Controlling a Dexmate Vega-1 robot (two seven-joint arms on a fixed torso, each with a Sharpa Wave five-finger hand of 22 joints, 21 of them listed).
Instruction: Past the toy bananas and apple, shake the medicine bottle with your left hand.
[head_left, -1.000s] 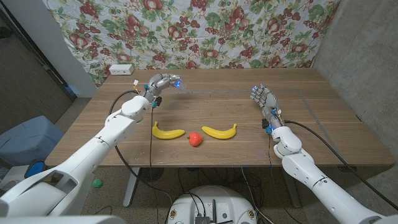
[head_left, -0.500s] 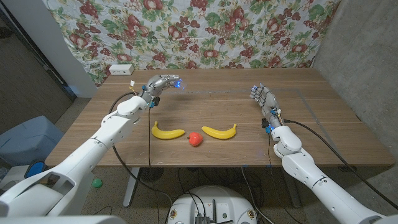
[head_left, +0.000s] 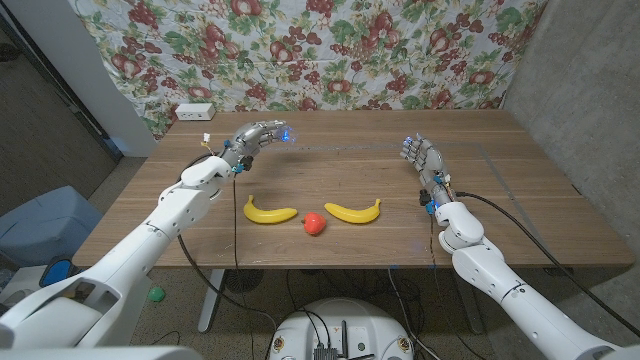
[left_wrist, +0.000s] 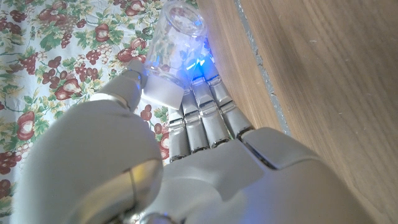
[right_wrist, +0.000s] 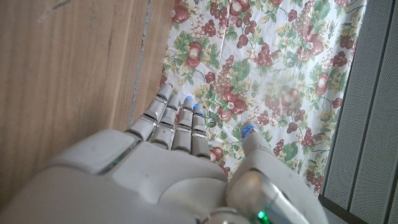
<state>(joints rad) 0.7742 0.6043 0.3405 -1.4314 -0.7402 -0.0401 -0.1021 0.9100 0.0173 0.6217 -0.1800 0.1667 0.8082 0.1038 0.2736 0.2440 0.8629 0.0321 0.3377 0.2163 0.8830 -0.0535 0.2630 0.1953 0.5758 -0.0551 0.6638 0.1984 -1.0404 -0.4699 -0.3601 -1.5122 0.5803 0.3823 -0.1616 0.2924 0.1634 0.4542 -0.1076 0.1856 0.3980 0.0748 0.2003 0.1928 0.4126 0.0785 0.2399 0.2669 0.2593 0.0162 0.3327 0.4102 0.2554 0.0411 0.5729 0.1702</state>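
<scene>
One hand works: the left hand (head_left: 252, 135) grasps the medicine bottle (left_wrist: 172, 53) aloft near the table's (head_left: 520, 190) far left edge, its arm swung slightly outward since a second ago. Shake underway, I'd judge; right hand (head_left: 422, 156) released, fingers apart.

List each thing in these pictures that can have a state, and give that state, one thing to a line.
medicine bottle: held off the table in the left hand, clear, white cap toward the palm.
left hand: raised, gripping the bottle.
right hand: holding nothing, fingers apart.
left banana: lying on the table, untouched.
right banana: lying on the table, untouched.
apple: sitting between the bananas, untouched.
</scene>
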